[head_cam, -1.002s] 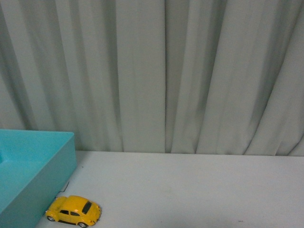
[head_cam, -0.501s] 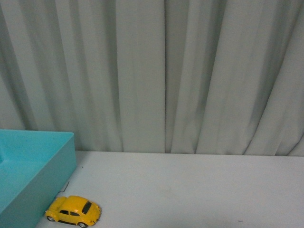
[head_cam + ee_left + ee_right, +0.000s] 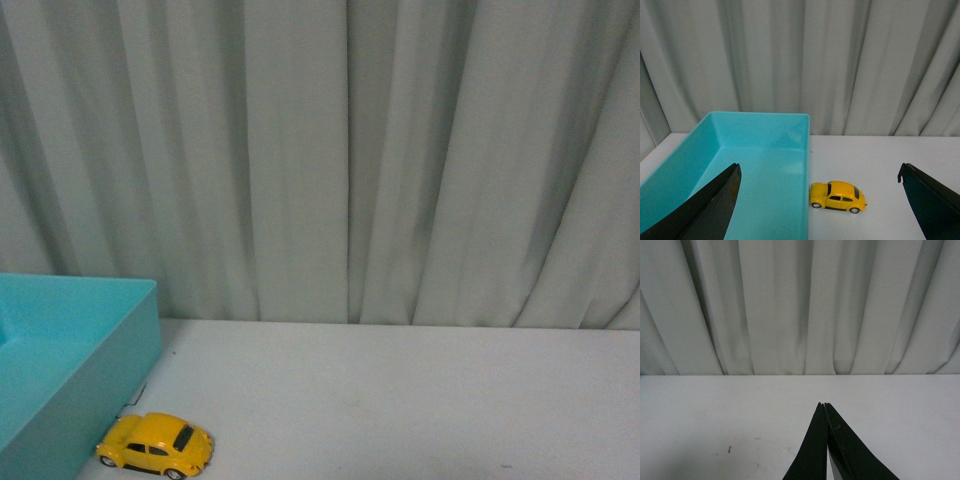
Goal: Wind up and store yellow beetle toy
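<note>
With the beetle [image 3: 155, 445] sitting lower left, just beside the bin [image 3: 100, 380], the left gripper [image 3: 818, 169] is hanging wide open facing it and the right gripper [image 3: 824, 404] is resting closed, so the grasp seems to be just starting, calling for a descent around its sides.

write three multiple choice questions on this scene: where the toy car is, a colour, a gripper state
1. Where is the yellow beetle toy relative to the bin? A) inside it B) on the table beside it C) on its rim
2. What colour is the bin? A) red B) teal C) white
3. How is the left gripper? A) open B) shut on the toy C) shut empty
Answers: B, it stands on the table outside the bin's wall; B, its walls are teal; A, its fingers are spread wide apart.
</note>
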Motion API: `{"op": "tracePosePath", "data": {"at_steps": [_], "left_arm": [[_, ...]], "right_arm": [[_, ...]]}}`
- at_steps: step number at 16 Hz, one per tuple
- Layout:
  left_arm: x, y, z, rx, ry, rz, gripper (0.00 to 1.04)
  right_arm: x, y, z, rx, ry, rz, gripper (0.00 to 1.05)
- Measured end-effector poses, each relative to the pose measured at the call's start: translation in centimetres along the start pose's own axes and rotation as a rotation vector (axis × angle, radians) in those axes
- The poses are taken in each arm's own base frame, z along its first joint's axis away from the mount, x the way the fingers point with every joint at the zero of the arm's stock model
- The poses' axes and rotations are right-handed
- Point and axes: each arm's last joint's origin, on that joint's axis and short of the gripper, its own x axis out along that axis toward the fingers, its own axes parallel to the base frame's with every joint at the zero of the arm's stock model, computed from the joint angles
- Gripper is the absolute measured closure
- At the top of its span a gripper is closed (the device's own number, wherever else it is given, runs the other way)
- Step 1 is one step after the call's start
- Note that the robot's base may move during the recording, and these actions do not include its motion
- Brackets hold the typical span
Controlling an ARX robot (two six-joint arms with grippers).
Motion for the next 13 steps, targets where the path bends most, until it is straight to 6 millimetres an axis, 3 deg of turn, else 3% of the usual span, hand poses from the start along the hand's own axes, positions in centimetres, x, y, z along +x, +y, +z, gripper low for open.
{"op": "tracePosePath", "data": {"at_steps": [2, 10, 11, 12, 13], "left_arm": [[0.0, 0.0, 0.0, 0.000, 0.001, 0.000, 0.07], [0.0, 0.0, 0.0, 0.000, 0.001, 0.000, 0.07], [-0.1, 0.0, -0.2, -0.030, 0.113, -0.035, 0.07], [0.4, 0.1, 0.5, -0.162, 0.410, -0.103, 0.07], [1.6, -0.1, 1.8, -0.237, 0.500, -0.128, 0.07]], "right_arm": [[0.0, 0.0, 0.1, 0.000, -0.009, 0.000, 1.03], [0.0, 0.0, 0.1, 0.000, -0.009, 0.000, 0.07], [0.0, 0.0, 0.1, 0.000, -0.008, -0.001, 0.06], [0.0, 0.0, 0.1, 0.000, -0.010, -0.001, 0.07], [0.0, 0.0, 0.1, 0.000, -0.009, -0.001, 0.06]]}}
